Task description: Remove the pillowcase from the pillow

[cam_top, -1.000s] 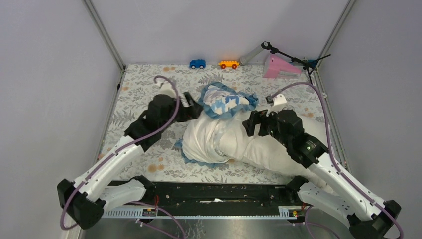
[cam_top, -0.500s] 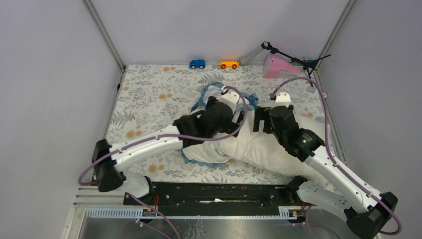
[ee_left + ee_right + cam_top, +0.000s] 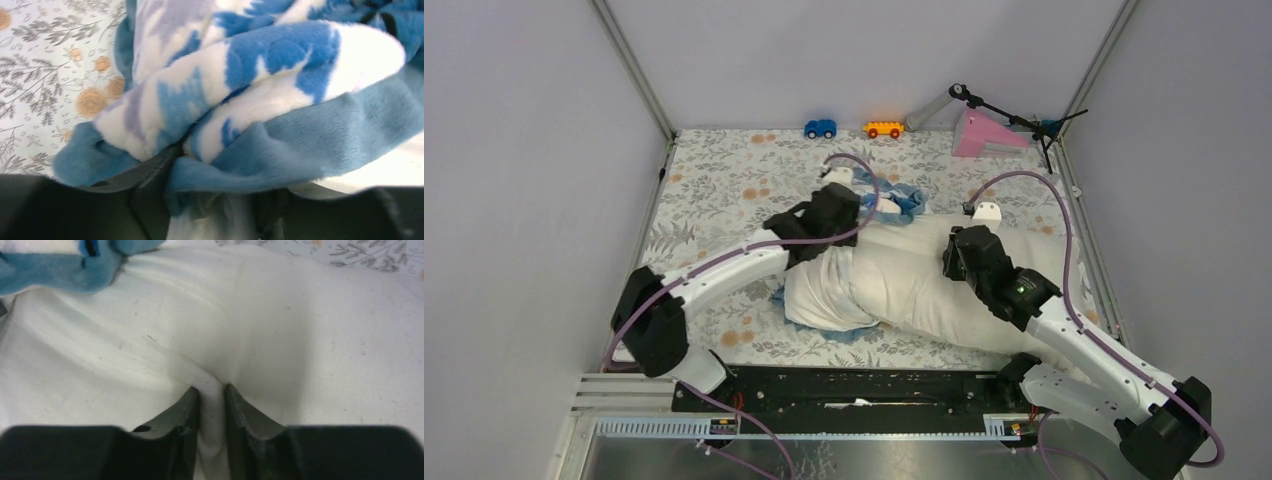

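Two grippers, the right closed on cloth, the left still closing on it. From above, my left arm stretches across the floral table cloth (image 3: 714, 190) to the far middle of the table. There my left gripper (image 3: 871, 203) sits against a blue bunch of the pillowcase (image 3: 902, 200). More of that cover, white side out with blue edging, wraps the left end of the pillow (image 3: 924, 290). The pillow lies crosswise on the near half of the table and runs off to the right under my right arm. My right gripper (image 3: 952, 252) presses down on its top near the middle. A blue toy car (image 3: 821, 128) and an orange toy car (image 3: 884, 129) stand at the far edge, well apart from all this.

At my left wrist, plush blue-and-white folds fill the view. Both dark fingers show at the bottom with a thick blue fold and thin white cloth between them — closing on the pillowcase, as far as I can see.

At my right wrist, both fingers (image 3: 186, 407) stand nearly together, pinching a narrow ridge of plain cream pillow between them — the blue cover shows only at the top left corner
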Available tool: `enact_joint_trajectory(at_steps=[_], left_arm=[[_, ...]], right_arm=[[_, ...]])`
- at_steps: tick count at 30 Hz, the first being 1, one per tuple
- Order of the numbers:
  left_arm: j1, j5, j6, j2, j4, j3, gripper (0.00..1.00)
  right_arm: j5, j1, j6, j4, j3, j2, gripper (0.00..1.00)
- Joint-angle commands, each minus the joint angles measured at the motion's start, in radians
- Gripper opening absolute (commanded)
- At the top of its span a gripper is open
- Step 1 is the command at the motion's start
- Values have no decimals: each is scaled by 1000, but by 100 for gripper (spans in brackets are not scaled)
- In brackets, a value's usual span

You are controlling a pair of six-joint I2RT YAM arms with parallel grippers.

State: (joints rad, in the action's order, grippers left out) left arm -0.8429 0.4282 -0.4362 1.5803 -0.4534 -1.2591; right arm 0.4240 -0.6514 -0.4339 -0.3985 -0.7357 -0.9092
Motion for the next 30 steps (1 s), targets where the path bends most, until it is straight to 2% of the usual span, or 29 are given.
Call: enact_joint_trajectory(at_steps=[1,2,4,7,9,14,17,24,27,30], left_arm=[[173,-76,-79,-188,42,187,46],[214,-100,-87,-223,63,226,41],[279,-120,-111,-283,91,296,34],[319,-72,-198,-337,100,381,18],[343,-56,-262,-384,125,448,11],[492,-146,-346,-500,207,606,10],[552,-158,-376,-554,205,641,10],[650,-59,-518,-684,94,682,11],[660,30,-606,-734,29,690,11],[662,50,-625,-786,33,708,11]], right_arm=[[4,9,-44,35,16,15,13],[19,11,-43,33,13,25,1],[45,15,-42,30,9,51,0],[108,20,-40,16,2,98,0],[155,21,-37,4,-2,137,0],[244,25,-24,-25,-22,221,0],[291,24,-19,-38,-29,261,0],[381,25,-16,-48,-35,336,0],[412,24,-13,-48,-32,362,0],[403,24,-7,-42,-28,374,0]])
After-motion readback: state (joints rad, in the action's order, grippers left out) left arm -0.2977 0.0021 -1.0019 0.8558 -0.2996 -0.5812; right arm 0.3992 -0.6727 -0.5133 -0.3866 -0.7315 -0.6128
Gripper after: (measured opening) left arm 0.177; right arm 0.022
